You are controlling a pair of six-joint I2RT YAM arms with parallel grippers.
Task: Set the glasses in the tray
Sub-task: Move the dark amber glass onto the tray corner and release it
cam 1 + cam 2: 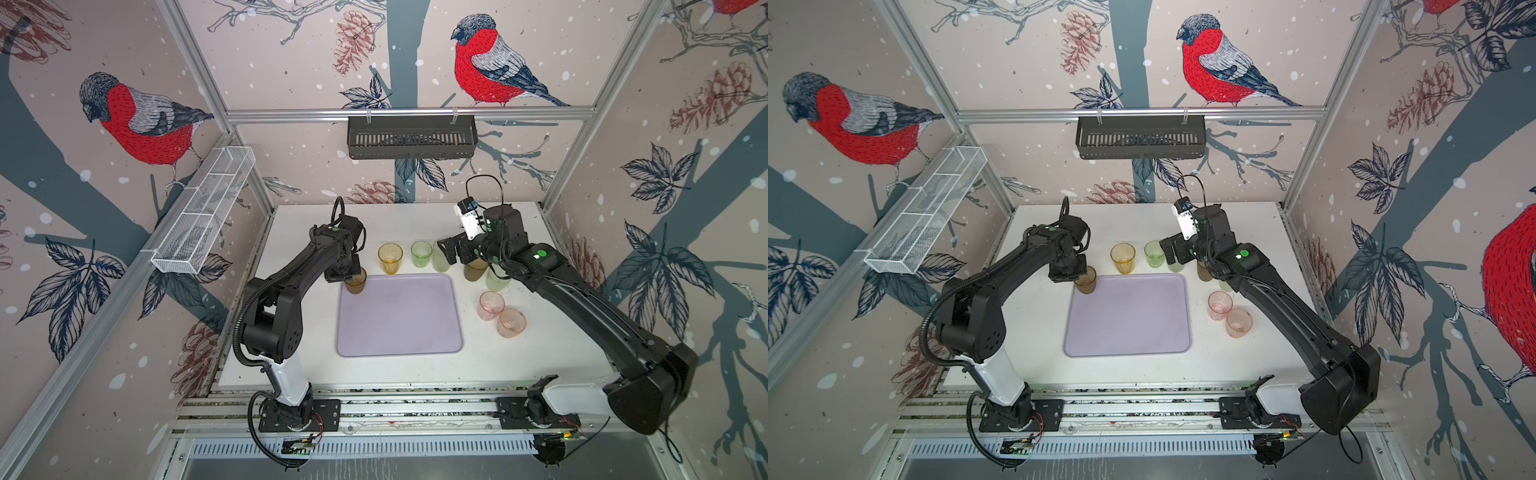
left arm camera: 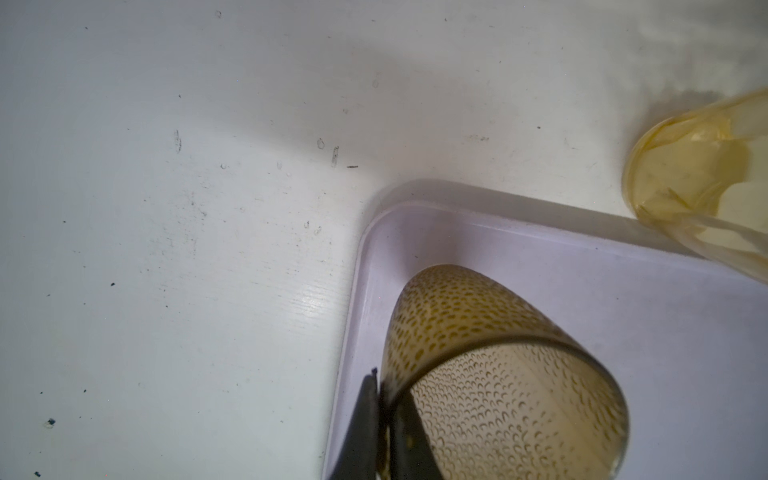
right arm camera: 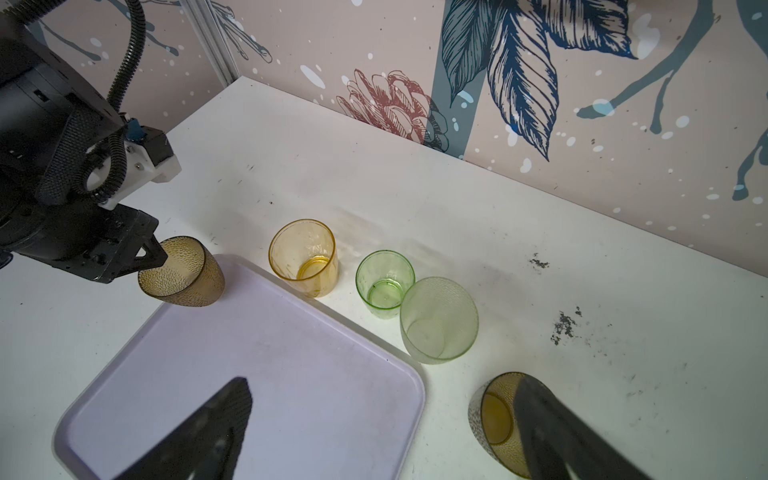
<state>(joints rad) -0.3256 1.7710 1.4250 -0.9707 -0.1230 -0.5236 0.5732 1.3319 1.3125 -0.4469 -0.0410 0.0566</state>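
My left gripper (image 1: 345, 274) (image 2: 380, 384) is shut on the rim wall of a brown dimpled glass (image 1: 355, 283) (image 2: 478, 353) over the far left corner of the lilac tray (image 1: 399, 328) (image 2: 623, 311) (image 3: 291, 374). Whether its base touches the tray I cannot tell. My right gripper (image 1: 446, 251) (image 3: 384, 395) hangs open and holds nothing above the tray's far right corner. Behind the tray stand an amber glass (image 1: 390, 257), a small green one (image 1: 421, 253) and a taller pale green one (image 3: 438, 320). A second brown glass (image 3: 494, 419), another pale green (image 1: 497, 280) and two pink glasses (image 1: 491, 305) (image 1: 511, 322) stand to the right.
A black slotted basket (image 1: 411, 137) hangs on the back wall and a white mesh basket (image 1: 203, 212) on the left wall. The right arm's forearm (image 1: 582, 307) crosses above the table beside the pink glasses.
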